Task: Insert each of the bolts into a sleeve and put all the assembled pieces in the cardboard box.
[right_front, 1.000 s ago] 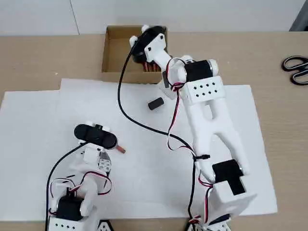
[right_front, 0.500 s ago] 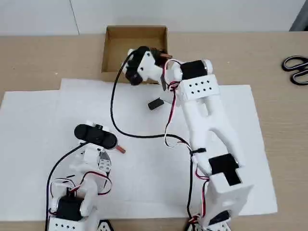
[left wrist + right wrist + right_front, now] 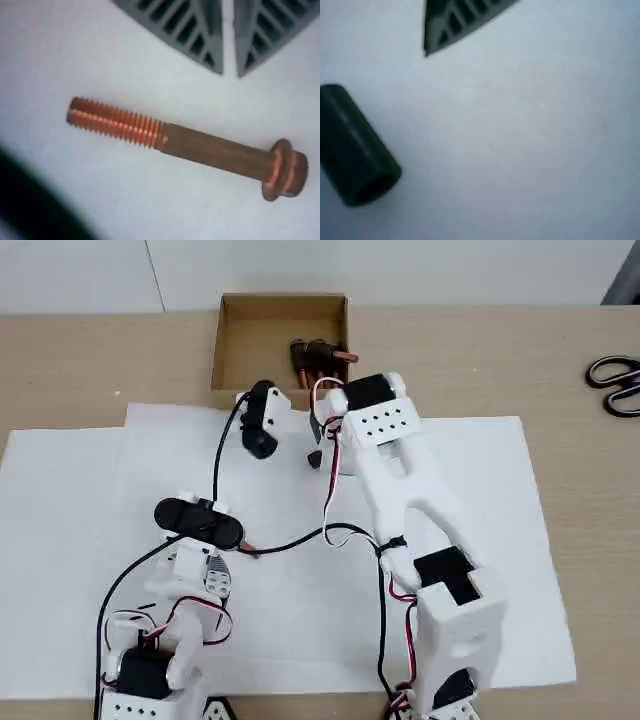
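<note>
A copper bolt (image 3: 185,145) lies flat on the white paper (image 3: 80,500), also seen as the bolt (image 3: 250,552) beside the left arm (image 3: 195,580). My left gripper (image 3: 228,70) hovers just off the bolt's shank, shut and holding nothing. A black sleeve (image 3: 355,145) lies on its side on the paper, half hidden under the right arm as the sleeve (image 3: 314,457). My right gripper (image 3: 258,430) hangs over the paper just in front of the cardboard box (image 3: 232,340), open; one finger (image 3: 455,20) shows near the sleeve. Assembled bolt-and-sleeve pieces (image 3: 318,355) lie in the box's right corner.
Scissors (image 3: 615,380) lie on the wooden table at the far right. A black cable (image 3: 225,480) runs from the right wrist across the paper between the two arms. The left half of the box floor is bare.
The right arm drew back out of the box and swung left over the paper, leaving the assembled pieces in the box. The left arm and the bolt stayed put.
</note>
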